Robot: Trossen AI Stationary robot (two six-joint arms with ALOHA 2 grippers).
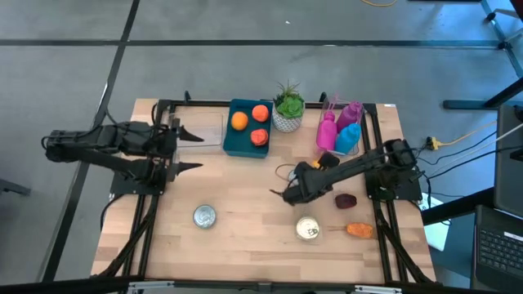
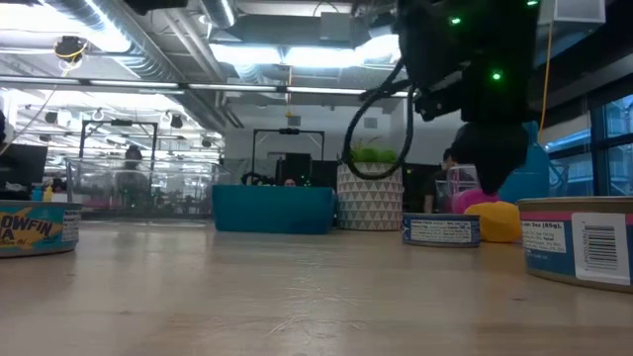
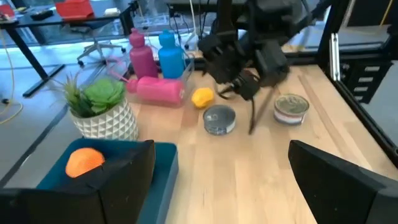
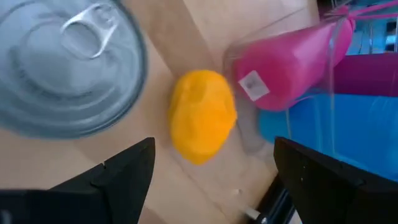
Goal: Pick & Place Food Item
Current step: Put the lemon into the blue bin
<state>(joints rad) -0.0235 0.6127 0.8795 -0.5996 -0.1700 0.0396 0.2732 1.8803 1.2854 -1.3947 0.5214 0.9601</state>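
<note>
R gripper (image 4: 211, 163) jaws wide, empty, poised over yellow food item (image 4: 203, 116) at table ctr, likely lining up to grab; can (image 4: 65, 65) at its 9, pink bottle (image 4: 292, 59) at 2. L gripper (image 1: 189, 151) wide too, parked at teal tray (image 1: 245, 139) 9 o'clock

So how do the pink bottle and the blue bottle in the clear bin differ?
The pink bottle lies on its side near the yellow food item; the blue bottle stands upright. The pink one's body looks longer, the blue one's shorter. Both are smooth plastic bottles at the clear bin beside the potted plant.
</note>
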